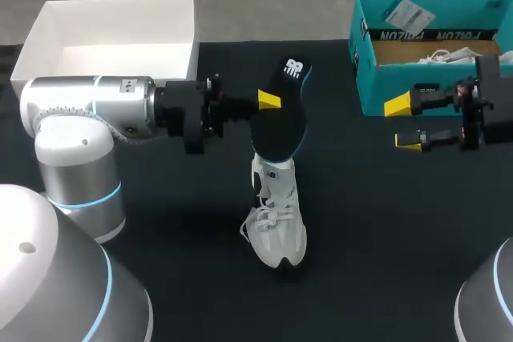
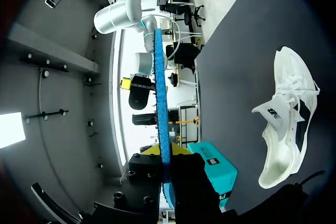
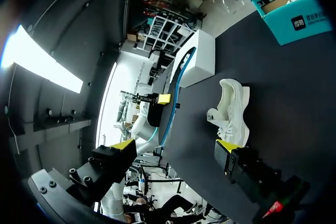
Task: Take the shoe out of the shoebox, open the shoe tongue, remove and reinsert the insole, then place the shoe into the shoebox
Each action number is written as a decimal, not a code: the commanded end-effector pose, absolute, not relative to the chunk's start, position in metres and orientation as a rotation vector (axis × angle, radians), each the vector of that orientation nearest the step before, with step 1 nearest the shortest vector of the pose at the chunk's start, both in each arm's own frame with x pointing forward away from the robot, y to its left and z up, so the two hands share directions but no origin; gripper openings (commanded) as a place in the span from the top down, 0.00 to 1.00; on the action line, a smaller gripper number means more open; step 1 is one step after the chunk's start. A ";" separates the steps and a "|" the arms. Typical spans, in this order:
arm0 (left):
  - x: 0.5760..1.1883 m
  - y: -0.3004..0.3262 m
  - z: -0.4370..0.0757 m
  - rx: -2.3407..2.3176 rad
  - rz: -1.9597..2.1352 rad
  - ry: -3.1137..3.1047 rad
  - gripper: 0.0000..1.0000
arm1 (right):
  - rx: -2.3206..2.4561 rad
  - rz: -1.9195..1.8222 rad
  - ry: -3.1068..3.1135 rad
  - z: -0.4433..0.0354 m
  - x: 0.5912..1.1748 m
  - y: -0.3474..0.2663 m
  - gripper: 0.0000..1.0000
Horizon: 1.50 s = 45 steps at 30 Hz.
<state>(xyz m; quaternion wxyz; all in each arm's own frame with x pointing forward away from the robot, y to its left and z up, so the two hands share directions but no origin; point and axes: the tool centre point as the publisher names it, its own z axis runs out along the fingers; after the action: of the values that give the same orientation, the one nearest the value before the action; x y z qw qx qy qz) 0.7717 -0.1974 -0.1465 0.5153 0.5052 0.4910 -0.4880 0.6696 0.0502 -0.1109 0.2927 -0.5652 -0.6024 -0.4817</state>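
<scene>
**Head view.** The left tool (image 1: pixel 271 103) comes in from the left side over the middle of the bench (image 1: pixel 184 238). It is clamped on the dark insole (image 1: pixel 280 114), gripping it near the middle of its length. One yellow tip shows on the upper face and the other is hidden under the insole. The insole is held roughly flat in the air, over the heel end of the white shoe (image 1: pixel 278 226). The shoe sits on its sole near the middle of the bench, toe toward the near edge. A white box (image 1: pixel 120 26) lies open at the far left corner, and the teal shoebox (image 1: pixel 417 86) stands at the far right corner. The right tool (image 1: pixel 403 123) hangs just in front of the teal shoebox with its fingers spread apart and nothing between them.

**Left wrist view.** The insole shows edge-on as a thin blue strip running straight out from between the two fingers, which press it from both sides. The shoe lies on the bench off to one side, clear of the insole, with its tongue lifted. The teal shoebox is beyond the fingers.

**Right wrist view.** The right tool's fingers stand wide apart and hold nothing. Ahead of them is the shoe on the bench. Beside it is the raised insole in the left tool's grip, apart from the shoe. The white box lies behind the insole, at the bench's edge.
</scene>
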 end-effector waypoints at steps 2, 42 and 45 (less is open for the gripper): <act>0.771 -0.198 -0.146 1.216 -1.169 1.183 1.00 | -1.508 -1.286 -1.603 -0.112 0.669 0.051 0.00; 0.740 -0.195 -0.124 0.500 -1.940 1.715 1.00 | -1.508 -1.286 -1.603 -0.112 0.669 0.051 0.00; 0.740 -0.195 -0.124 0.500 -1.940 1.715 1.00 | -1.508 -1.286 -1.603 -0.112 0.669 0.051 0.00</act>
<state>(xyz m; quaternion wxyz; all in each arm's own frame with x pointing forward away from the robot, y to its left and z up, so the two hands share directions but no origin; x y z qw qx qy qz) 0.7412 -0.1946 -0.1280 0.2584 0.1892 0.6231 -0.7136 0.6689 0.0494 -0.1110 0.2924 -0.5651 -0.6023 -0.4822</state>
